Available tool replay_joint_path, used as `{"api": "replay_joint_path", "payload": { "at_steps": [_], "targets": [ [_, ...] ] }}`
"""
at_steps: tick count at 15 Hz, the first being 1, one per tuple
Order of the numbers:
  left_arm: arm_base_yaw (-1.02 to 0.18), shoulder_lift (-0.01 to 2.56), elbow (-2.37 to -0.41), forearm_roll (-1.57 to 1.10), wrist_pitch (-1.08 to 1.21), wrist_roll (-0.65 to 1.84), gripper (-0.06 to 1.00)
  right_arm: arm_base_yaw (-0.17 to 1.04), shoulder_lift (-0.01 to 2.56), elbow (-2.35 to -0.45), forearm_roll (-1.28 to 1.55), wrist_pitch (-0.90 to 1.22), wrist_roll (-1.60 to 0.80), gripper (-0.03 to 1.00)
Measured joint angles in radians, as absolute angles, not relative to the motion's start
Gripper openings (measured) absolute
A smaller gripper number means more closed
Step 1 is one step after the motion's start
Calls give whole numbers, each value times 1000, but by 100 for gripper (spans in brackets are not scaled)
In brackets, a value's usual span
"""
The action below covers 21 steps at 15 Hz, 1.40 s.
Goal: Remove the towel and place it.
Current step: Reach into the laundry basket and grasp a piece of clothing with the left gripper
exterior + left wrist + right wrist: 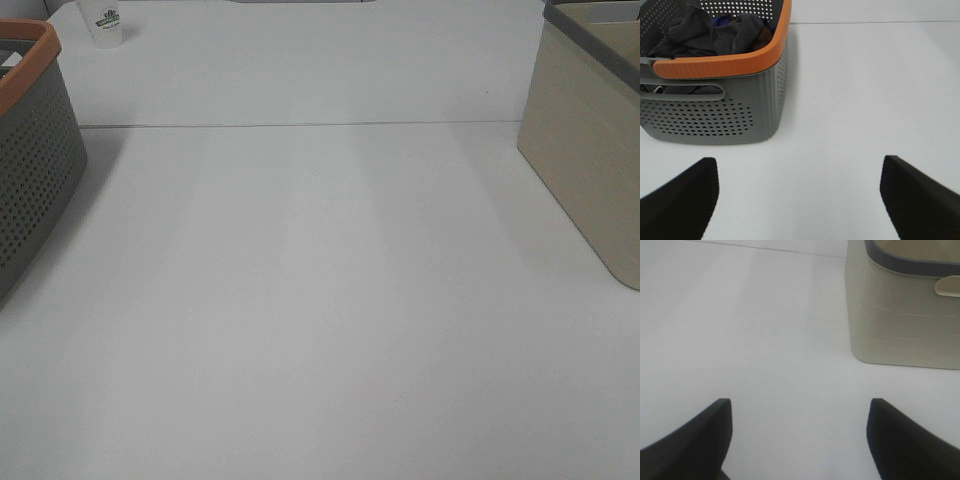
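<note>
The towel [695, 32] is a dark charcoal cloth lying crumpled inside the grey perforated basket with an orange rim [725, 65]; a bit of blue shows among its folds. In the exterior high view that basket [35, 150] stands at the table's left edge, and most of its inside is out of frame. My left gripper [799, 162] hovers open over the bare table, short of the basket, with nothing between its fingers. My right gripper [800, 402] is open and empty too, over the table in front of the beige basket [900, 315]. Neither arm appears in the exterior high view.
The beige basket with a dark grey rim [585, 150] stands at the right edge of the white table [320, 300]. A white paper cup [105, 22] sits at the back left. A seam [300, 126] crosses the table's far part.
</note>
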State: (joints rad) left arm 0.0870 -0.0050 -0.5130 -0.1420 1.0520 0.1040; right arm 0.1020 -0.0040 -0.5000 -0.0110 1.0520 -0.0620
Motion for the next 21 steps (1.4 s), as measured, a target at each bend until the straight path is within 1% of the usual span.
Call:
{"api": "replay_joint_path", "payload": {
  "at_steps": [21],
  "targets": [
    [87, -5, -513, -130, 1052, 78, 82, 102, -4, -500, -11, 1052, -62, 73]
  ]
}}
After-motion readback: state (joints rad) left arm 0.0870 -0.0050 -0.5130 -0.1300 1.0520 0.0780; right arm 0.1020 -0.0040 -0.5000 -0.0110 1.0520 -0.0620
